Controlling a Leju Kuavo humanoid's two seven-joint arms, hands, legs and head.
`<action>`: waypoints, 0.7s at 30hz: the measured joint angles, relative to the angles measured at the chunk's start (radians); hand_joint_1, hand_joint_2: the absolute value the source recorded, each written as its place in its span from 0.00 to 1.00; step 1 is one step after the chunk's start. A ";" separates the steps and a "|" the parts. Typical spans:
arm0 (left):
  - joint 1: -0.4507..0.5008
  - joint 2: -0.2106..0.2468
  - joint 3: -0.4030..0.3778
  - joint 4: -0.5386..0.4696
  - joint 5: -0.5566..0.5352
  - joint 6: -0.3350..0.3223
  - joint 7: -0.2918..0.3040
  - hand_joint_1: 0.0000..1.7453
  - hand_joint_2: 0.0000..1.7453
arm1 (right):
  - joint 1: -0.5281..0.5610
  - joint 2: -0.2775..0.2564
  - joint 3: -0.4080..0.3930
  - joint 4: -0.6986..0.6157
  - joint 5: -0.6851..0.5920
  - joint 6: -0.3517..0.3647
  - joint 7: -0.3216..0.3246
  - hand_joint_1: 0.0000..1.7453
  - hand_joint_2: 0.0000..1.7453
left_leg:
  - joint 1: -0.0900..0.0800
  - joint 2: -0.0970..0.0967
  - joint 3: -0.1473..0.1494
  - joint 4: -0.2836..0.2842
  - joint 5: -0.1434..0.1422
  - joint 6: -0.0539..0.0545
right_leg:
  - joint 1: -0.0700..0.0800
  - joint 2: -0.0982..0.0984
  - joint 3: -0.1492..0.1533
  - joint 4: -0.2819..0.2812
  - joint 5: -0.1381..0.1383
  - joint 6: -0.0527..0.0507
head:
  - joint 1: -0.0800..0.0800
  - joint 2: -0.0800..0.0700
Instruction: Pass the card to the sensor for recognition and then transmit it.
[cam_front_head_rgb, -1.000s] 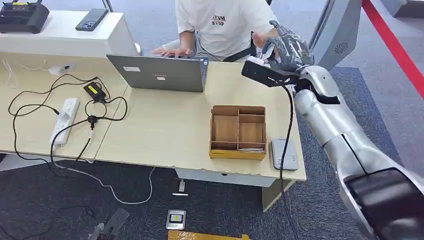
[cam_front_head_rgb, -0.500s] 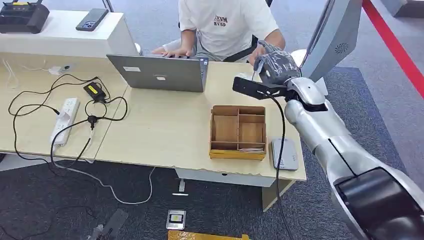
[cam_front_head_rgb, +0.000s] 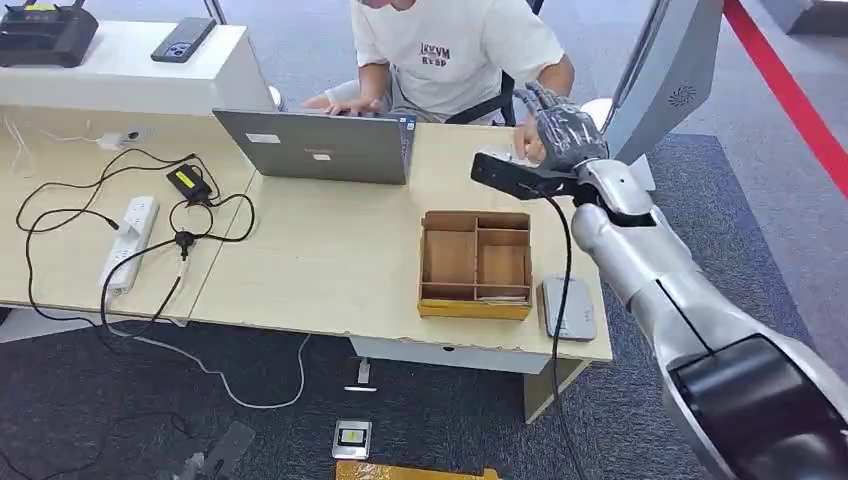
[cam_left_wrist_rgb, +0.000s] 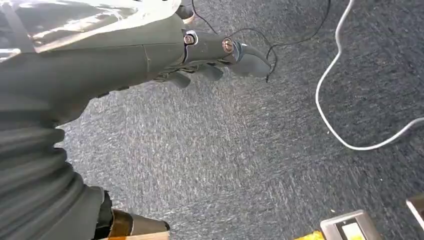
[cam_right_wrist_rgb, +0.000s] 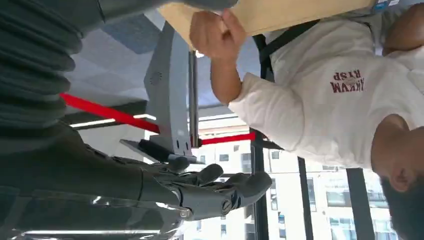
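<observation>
My right hand (cam_front_head_rgb: 560, 128) is raised over the far right part of the table, in front of a seated person. Its fingers (cam_right_wrist_rgb: 235, 187) are spread and nothing lies between them. The person's hand (cam_front_head_rgb: 527, 143) is just beside mine, closed in a pinch (cam_right_wrist_rgb: 217, 30) at the table's edge. A small white patch (cam_front_head_rgb: 495, 154), possibly the card, shows next to that hand. The flat grey sensor (cam_front_head_rgb: 568, 308) lies near the table's front right corner. My left hand (cam_left_wrist_rgb: 210, 55) hangs over the carpet and holds nothing.
A wooden compartment box (cam_front_head_rgb: 476, 262) stands beside the sensor. A grey laptop (cam_front_head_rgb: 315, 145) sits in front of the person. Cables and a power strip (cam_front_head_rgb: 130, 240) cover the table's left part. A grey pillar (cam_front_head_rgb: 668, 70) stands behind my right arm.
My right hand held a white card near the person a second ago; now it is empty with fingers spread and has drawn slightly down. The person's hand has moved beside it.
</observation>
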 joint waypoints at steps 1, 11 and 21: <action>0.001 0.000 0.000 0.000 0.001 0.002 0.000 0.00 1.00 | -0.001 -0.002 -0.002 0.000 -0.011 -0.002 -0.006 0.00 0.00 | 0.000 0.000 0.000 0.000 0.000 0.000 | 0.000 0.000 0.000 0.000 0.000 0.000 | 0.000 0.000; 0.009 -0.003 0.000 0.000 0.019 0.016 -0.004 0.00 1.00 | 0.005 -0.025 -0.071 -0.037 -0.233 0.126 -0.117 0.00 1.00 | 0.000 0.000 0.000 0.000 0.000 0.000 | 0.000 0.000 0.000 0.000 0.000 0.000 | 0.000 0.000; 0.045 -0.006 0.005 0.000 0.060 0.031 -0.035 0.00 1.00 | 0.259 -0.153 -0.141 -0.428 -0.449 0.301 0.030 0.00 1.00 | 0.000 0.000 0.000 0.000 0.000 0.000 | 0.000 0.000 0.000 -0.001 0.000 0.000 | 0.000 0.000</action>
